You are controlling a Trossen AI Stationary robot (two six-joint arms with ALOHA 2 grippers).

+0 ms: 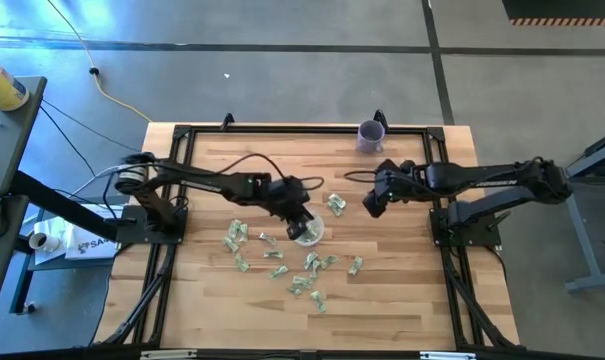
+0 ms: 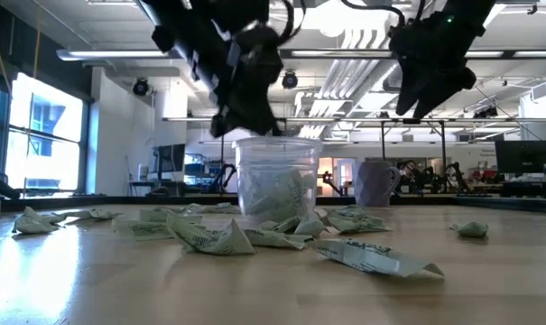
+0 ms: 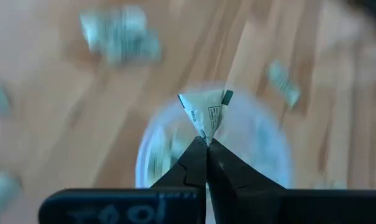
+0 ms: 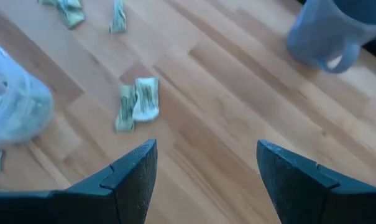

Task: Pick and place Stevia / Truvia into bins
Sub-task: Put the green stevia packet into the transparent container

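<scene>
Pale green and white sweetener packets [image 1: 300, 268] lie scattered on the wooden table, and some sit inside the clear plastic cup [image 2: 274, 182], which stands upright among them. My left gripper [image 3: 206, 140] hangs just above the cup's mouth [image 1: 307, 231], shut on one packet [image 3: 206, 111]. My right gripper [image 4: 206, 163] is open, hovering above bare wood right of the cup, with a packet [image 4: 138, 102] lying ahead of it [image 1: 374, 205]. My left gripper pinches one crumpled packet by its lower corner [image 3: 204, 133], only at the fingertips. The fingers come from above, pointing down. The packet is lifted clear and sticks out past the tips, over the cup's open mouth.
A purple mug [image 1: 371, 134] stands at the table's far edge, also seen in the right wrist view [image 4: 334, 31]. Loose packets crowd the near side of the cup [image 2: 209, 235]. Black frame rails [image 1: 282, 128] border the table. Bare wood spreads near the right gripper.
</scene>
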